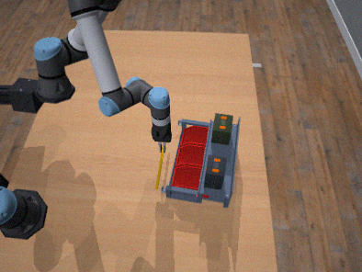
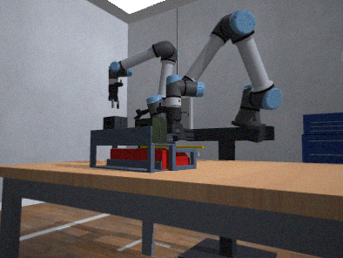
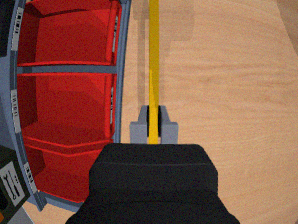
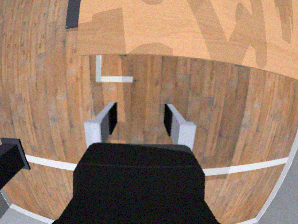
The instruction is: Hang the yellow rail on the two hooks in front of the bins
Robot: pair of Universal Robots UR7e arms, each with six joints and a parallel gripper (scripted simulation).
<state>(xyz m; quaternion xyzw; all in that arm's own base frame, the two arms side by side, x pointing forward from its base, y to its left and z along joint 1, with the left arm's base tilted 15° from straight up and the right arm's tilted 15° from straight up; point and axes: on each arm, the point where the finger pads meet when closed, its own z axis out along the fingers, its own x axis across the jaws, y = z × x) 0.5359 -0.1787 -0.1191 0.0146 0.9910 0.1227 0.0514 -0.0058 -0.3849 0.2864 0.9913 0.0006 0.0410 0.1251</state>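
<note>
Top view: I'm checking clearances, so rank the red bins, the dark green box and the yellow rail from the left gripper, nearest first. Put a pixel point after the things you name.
1. Yellow rail (image 1: 159, 172) (image 2: 191, 147) (image 3: 154, 60): between its fingers.
2. Red bins (image 1: 189, 153) (image 2: 138, 155) (image 3: 70, 100): right of it.
3. Dark green box (image 1: 222, 133) (image 3: 11, 175): beyond the bins.
</note>
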